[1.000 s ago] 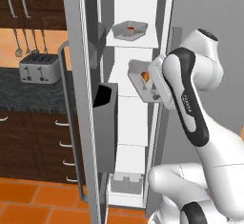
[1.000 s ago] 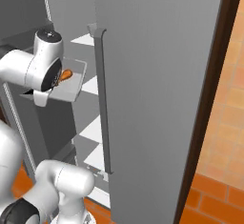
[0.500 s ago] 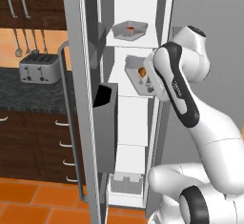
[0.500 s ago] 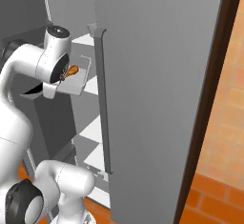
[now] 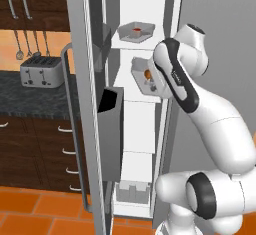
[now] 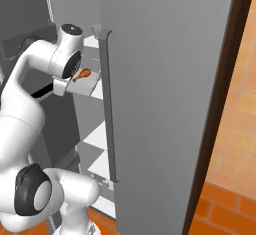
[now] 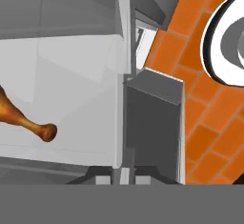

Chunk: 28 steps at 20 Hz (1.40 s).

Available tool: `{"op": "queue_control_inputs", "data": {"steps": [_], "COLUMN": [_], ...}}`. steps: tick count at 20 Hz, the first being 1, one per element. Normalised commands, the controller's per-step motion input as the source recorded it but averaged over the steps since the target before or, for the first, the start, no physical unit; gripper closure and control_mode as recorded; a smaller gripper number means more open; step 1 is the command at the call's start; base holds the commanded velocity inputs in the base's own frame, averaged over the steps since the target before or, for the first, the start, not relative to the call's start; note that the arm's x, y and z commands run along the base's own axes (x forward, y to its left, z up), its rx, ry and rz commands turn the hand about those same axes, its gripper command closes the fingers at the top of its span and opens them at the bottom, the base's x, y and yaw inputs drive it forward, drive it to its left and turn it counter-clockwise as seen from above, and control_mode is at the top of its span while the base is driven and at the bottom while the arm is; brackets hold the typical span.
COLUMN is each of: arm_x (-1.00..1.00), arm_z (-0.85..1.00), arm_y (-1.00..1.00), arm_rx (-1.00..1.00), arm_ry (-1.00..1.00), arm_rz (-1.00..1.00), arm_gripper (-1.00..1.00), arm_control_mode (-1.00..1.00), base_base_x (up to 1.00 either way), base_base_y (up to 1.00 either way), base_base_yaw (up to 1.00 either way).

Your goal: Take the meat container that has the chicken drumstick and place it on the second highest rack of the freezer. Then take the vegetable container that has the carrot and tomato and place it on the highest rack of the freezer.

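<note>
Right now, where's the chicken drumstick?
The chicken drumstick lies in its grey container, carried at the open freezer, just below the shelf with the other container. In the right base view it sits beside the arm's wrist.

Both base views flank the arm facing the freezer (image 5: 135,144); the hand view looks close down into the drumstick's container.
</note>
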Motion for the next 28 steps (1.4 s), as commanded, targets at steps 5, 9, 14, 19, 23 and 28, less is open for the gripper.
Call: {"op": "queue_control_inputs", "data": {"steps": [5,9,14,19,23,28], "arm_x": [0.35,0.08,0.00,0.19,0.62,0.44], "arm_z": [-0.29,-0.23,-0.14,-0.11,-0.19,-0.20], "arm_y": [0.04,0.03,0.00,0.00,-0.05,-0.01], "arm_rx": [-0.04,-0.02,-0.01,0.00,0.00,0.00], "arm_ry": [0.01,0.00,0.00,0.00,0.02,0.00], "arm_rz": [-0.08,-0.03,0.00,0.00,0.00,0.00], "arm_gripper": [1.00,1.00,1.00,1.00,1.00,1.00], "arm_control_mode": [-1.00,-1.00,-1.00,-1.00,-1.00,-1.00], "base_base_x": [0.00,0.00,0.00,0.00,0.00,0.00], "base_base_y": [0.00,0.00,0.00,0.00,0.00,0.00], "base_base_yaw": [0.00,0.00,0.00,0.00,0.00,0.00]}}
